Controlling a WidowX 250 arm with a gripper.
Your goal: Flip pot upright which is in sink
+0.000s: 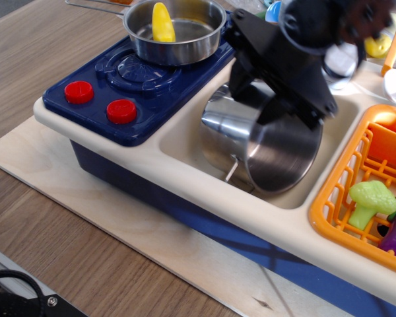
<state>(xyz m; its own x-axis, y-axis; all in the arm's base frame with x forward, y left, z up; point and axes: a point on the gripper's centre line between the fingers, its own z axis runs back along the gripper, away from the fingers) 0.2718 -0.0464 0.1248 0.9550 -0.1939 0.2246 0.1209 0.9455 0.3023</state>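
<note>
You have one pot [251,135] lying tilted in the sink [185,135], mouth toward you, your claw [277,99] clamped on its upper rim. Two red knobs [99,101], one pan [178,30], one orange basket [343,198]. Wooden table [46,218] beneath.
</note>
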